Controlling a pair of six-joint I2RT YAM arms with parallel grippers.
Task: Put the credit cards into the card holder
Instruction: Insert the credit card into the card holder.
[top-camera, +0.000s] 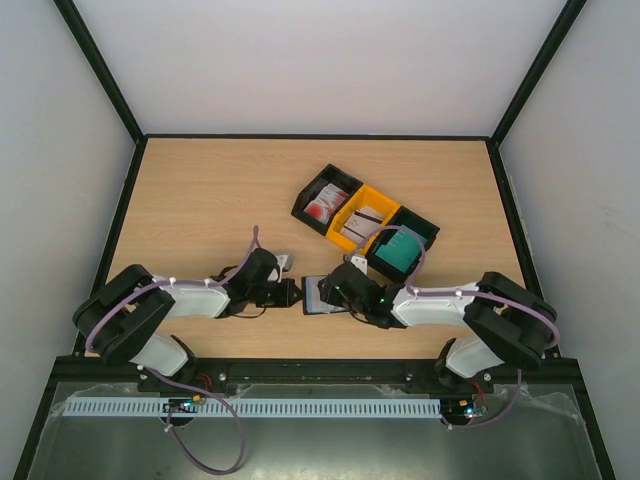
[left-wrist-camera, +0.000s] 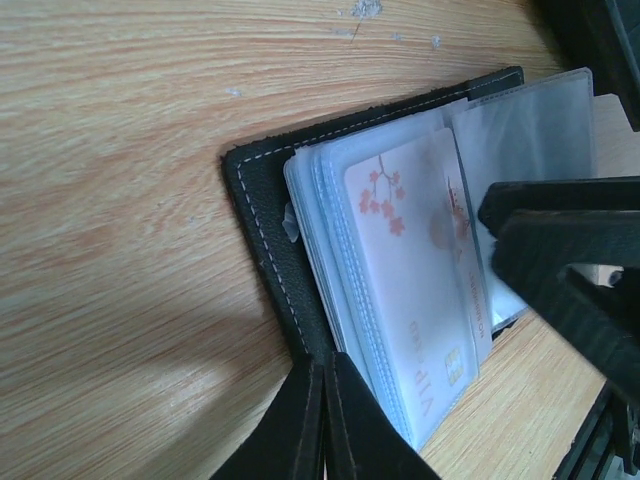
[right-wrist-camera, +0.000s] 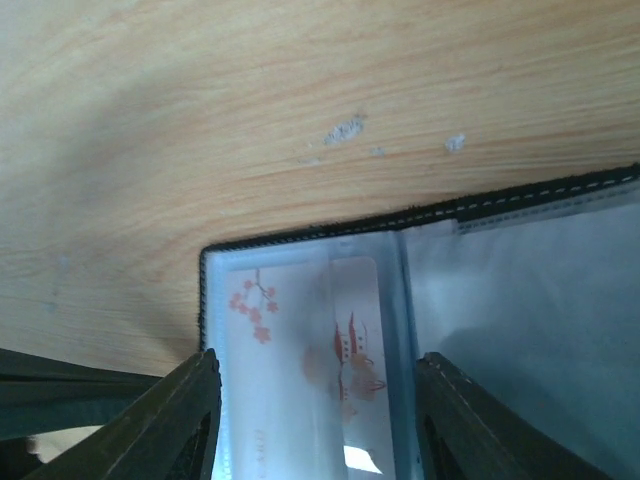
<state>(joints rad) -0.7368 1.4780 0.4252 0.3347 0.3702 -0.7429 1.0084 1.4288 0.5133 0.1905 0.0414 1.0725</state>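
Observation:
The card holder (top-camera: 318, 296) lies open on the table between both grippers, black cover down and clear sleeves up. My left gripper (top-camera: 291, 292) is shut on the edge of its black cover (left-wrist-camera: 262, 210), the fingertips (left-wrist-camera: 300, 400) pressed together over the leather. A white credit card (left-wrist-camera: 415, 300) with pink blossoms and red marks sits in the top sleeve. My right gripper (right-wrist-camera: 315, 420) hovers open just above the sleeves, one finger on either side of this card (right-wrist-camera: 300, 350). The right gripper also shows in the top view (top-camera: 340, 290).
Three joined trays stand behind the holder: a black one (top-camera: 311, 192) with red-blotched cards, a yellow one (top-camera: 377, 197) with pale cards, a black one (top-camera: 428, 228) with teal cards (top-camera: 398, 250). The right gripper's black finger (left-wrist-camera: 560, 250) shows in the left wrist view.

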